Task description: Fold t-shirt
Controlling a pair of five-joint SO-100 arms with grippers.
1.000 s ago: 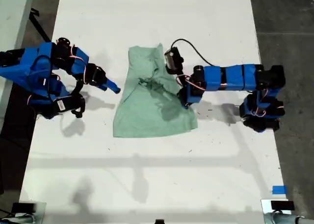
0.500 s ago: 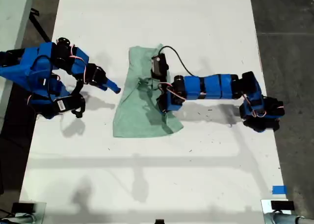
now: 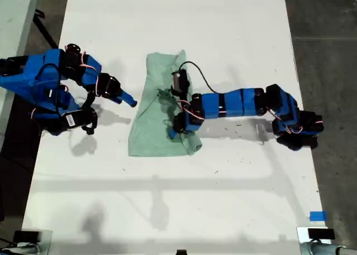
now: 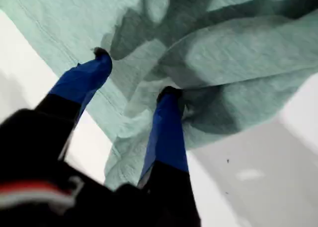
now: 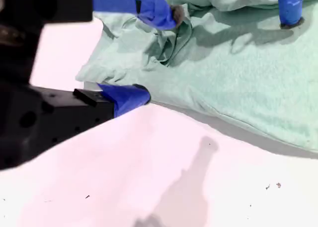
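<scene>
The pale mint-green t-shirt (image 3: 152, 135) lies rumpled in the middle of the white table, its edge on the exterior view's right doubled over toward the left. My first gripper (image 3: 174, 131) reaches in from the exterior view's right and sits on the shirt's lower part. In the first wrist view its fingers (image 4: 99, 58) stand apart on the t-shirt (image 4: 248, 63), one tip sunk into a bunched fold. My second gripper (image 3: 129, 101) hovers open beside the shirt's edge on the exterior view's left. Its own view shows the t-shirt (image 5: 248, 78) just past the gripper (image 5: 146, 53), nothing held.
The white table (image 3: 167, 199) spreads wide around the shirt, with dark floor (image 3: 329, 43) along the exterior view's right. A scrap of blue tape (image 3: 317, 216) lies near the table's lower corner there. A black cable (image 3: 196, 71) loops above the first arm.
My first arm stretched toward the exterior view's left, dragging the shirt's right edge over the middle, so the shirt is narrower. The second arm stayed still.
</scene>
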